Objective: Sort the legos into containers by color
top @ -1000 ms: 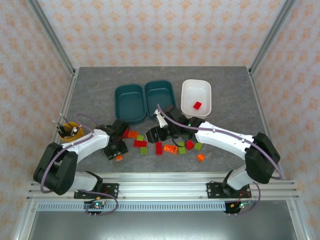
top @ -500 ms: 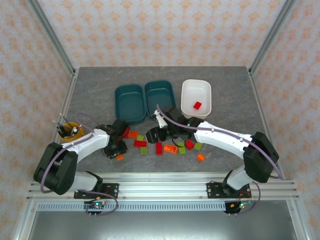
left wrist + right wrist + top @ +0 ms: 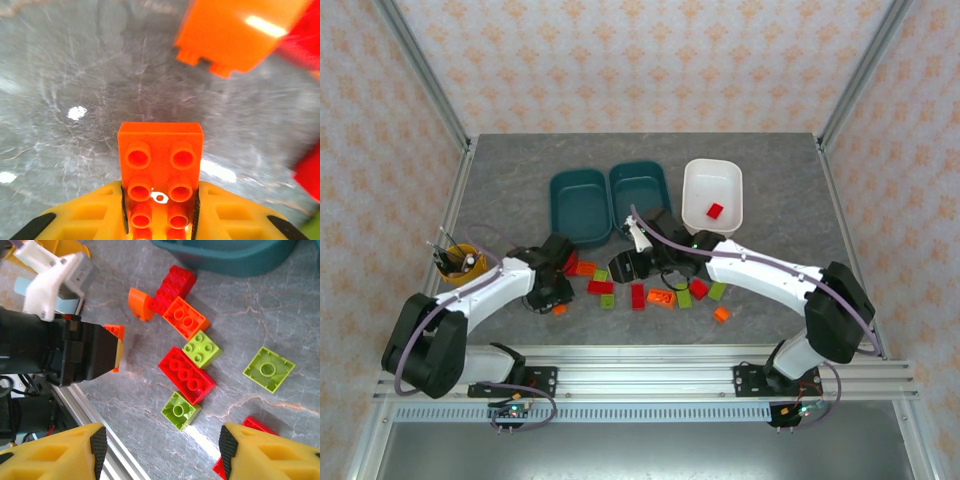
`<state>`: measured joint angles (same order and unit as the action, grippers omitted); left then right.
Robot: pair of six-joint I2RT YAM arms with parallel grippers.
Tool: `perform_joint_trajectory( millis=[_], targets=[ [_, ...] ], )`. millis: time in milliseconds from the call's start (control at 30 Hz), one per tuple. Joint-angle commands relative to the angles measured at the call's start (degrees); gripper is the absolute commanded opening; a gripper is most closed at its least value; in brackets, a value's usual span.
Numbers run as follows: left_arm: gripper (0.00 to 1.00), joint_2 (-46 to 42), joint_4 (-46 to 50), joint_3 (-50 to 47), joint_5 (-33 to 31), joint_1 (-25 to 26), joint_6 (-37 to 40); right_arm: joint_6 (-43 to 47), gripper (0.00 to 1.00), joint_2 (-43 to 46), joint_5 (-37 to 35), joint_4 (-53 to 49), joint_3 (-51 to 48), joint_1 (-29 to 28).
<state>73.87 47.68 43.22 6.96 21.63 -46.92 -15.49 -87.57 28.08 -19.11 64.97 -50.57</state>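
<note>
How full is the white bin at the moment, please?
Nearly empty: the white bin holds a single red brick lying flat near its front, and the rest of its floor shows bare white.

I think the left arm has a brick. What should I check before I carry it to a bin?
1. Left gripper shut on the orange brick: ok.
2. Brick centred between the fingers: ok.
3. Brick lifted off the table: cannot tell.
4. Right gripper apart from the left one: ok, it is open above the loose bricks.
5. A bin free for orange: ok, the left teal bin and right teal bin look empty.
6. White bin kept for red: ok, it holds one red brick.
</note>
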Motion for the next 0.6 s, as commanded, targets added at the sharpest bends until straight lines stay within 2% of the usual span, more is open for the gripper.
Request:
perform_joint_trajectory(
  millis=[0,100,400,567],
  targets=[
    [0.32,-1.28,7.27,9.46,-3.43,-0.09,2.34,-1.74,0.63,1.46,-1.41,0.59,3.94,1.26],
    [0.32,3.67,9.81,18.95,-4.12,-0.64,5.37,-4.16,0.63,1.80,-1.36,3.07,5.86,3.69],
    [0.32,31.84,11.46,48.47,-4.19,-6.82,14.73,-11.55,0.63,0.36,-4.87,7.89,8.72,10.92],
    [0.33,45.02,11.84,60.11,-3.60,-9.25,18.39,-13.31,0.63,0.27,-6.51,6.02,8.10,13.34]
  ],
)
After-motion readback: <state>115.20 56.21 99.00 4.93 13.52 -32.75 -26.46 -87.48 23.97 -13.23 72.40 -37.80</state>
